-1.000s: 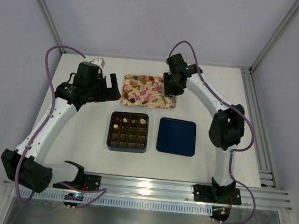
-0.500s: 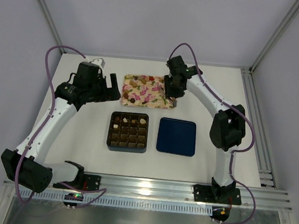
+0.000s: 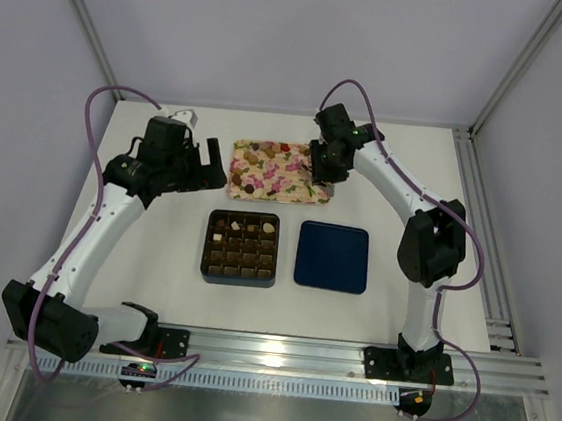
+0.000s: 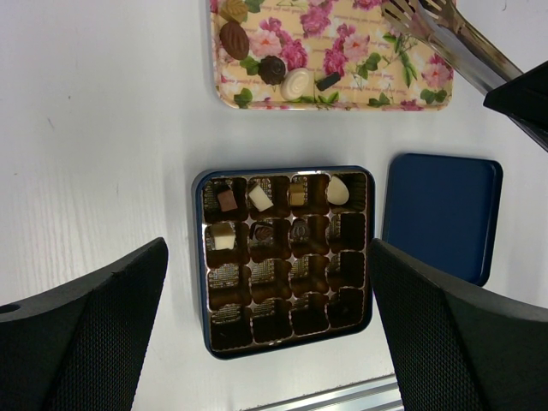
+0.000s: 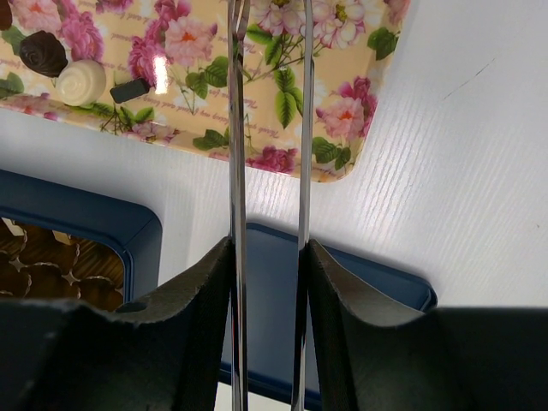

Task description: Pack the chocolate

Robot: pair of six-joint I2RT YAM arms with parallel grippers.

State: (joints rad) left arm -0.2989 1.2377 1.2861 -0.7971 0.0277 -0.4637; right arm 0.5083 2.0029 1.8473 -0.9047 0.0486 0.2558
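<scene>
Chocolates lie on the flowered tray [image 3: 275, 168]: a dark one [image 4: 234, 39], a round dark one [image 4: 272, 68] and a cream one [image 4: 298, 83]; the last two also show in the right wrist view [image 5: 43, 51] [image 5: 81, 81]. Several more sit in the top two rows of the grid box [image 3: 241, 248], such as a cream one [image 4: 338, 190]. My right gripper [image 3: 320, 169] [image 5: 268, 282] is shut on metal tongs [image 5: 237, 128] over the tray's right end; the tong arms stand apart and their tips are cut off. My left gripper [image 3: 210, 168] [image 4: 270, 342] is open and empty, high above the box [image 4: 199, 257].
The navy lid [image 3: 332, 257] lies flat right of the box, also in both wrist views [image 4: 441, 214] [image 5: 402, 287]. The tongs [image 4: 454, 43] reach over the tray's right end. A metal rail runs along the near table edge.
My right wrist has shifted slightly right and back with the tongs at the tray's right end. The left arm has not moved.
</scene>
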